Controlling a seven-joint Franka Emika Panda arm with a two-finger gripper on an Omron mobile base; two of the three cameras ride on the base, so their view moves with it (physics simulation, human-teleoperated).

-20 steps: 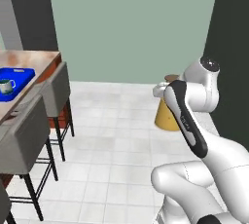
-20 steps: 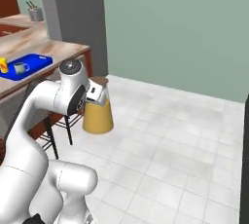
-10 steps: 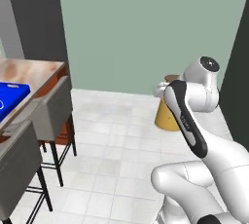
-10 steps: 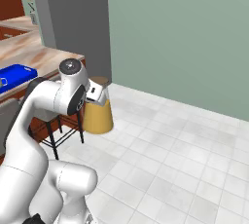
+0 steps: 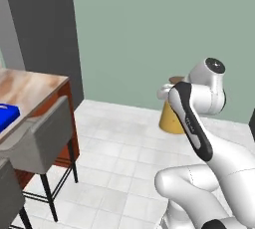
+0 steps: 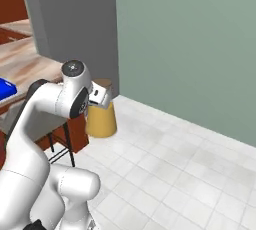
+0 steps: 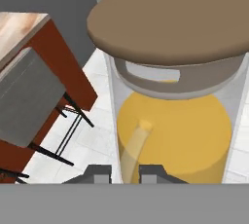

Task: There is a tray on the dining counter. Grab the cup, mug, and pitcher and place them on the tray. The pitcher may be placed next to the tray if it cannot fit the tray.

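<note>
White tiled floor; gripper (image 7: 125, 172) clamped on pitcher (image 7: 172, 121), counter (image 5: 30, 86) at 9 o'clock; thin-handle grip may slip.

- Pale green wall (image 5: 149, 34) across the back; a dark grey panel (image 5: 45, 29) stands at its left
- White tiled floor (image 6: 190, 174) with thin grey joints; evenly lit
- Grey stools (image 5: 42, 136) on thin black legs, drawn up beside the reddish-brown side of the worktop (image 5: 27, 86)
</note>
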